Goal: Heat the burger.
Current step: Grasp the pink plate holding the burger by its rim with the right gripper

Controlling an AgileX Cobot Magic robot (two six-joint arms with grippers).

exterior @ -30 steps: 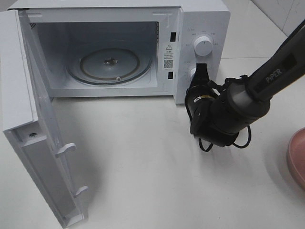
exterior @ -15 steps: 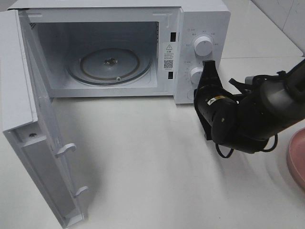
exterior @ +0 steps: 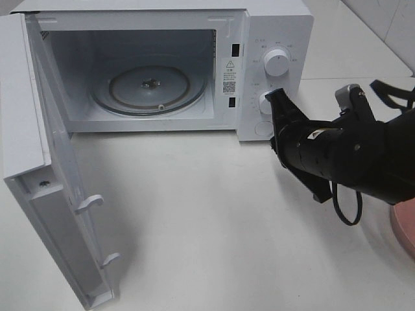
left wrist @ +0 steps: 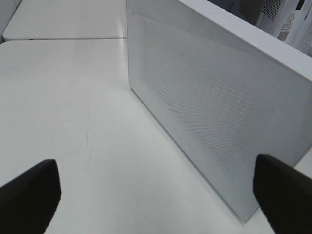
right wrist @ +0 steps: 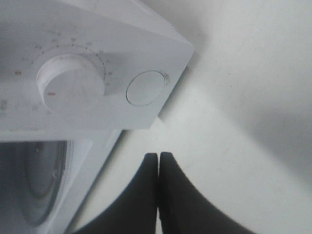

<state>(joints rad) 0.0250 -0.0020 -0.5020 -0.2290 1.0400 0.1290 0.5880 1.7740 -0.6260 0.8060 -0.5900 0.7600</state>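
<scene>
White bench top (exterior: 194, 220) fills the scene, with pale wall tiles showing past its far right corner. A white microwave (exterior: 275, 26) stands along the far edge of the bench, its door (exterior: 26, 129) swung fully open toward the left edge, and the glass turntable (exterior: 149, 87) inside is bare. On the frame beside the cavity sits a sticker (exterior: 229, 76) with a warning triangle and a QR code; its print is too small to read. The control panel carries an upper dial (exterior: 277, 63), a lower dial (exterior: 264, 102) and a round button (right wrist: 145, 88), and the scale marks and characters around the dials cannot be made out, though a short red mark shows on the lower dial in the right wrist view. The right gripper (exterior: 277, 97) points at the panel near the lower dial with its jaws pressed together and nothing between them; the right wrist view shows bare bench between its tips and the microwave. A black cable (exterior: 347, 210) loops under that arm. The left gripper (left wrist: 155, 165) hovers by the outer, dotted face of the door with its jaws wide apart and nothing between them. A pink plate (exterior: 405, 230) pokes in at the right edge of the bench. The burger is out of sight in all three views.
</scene>
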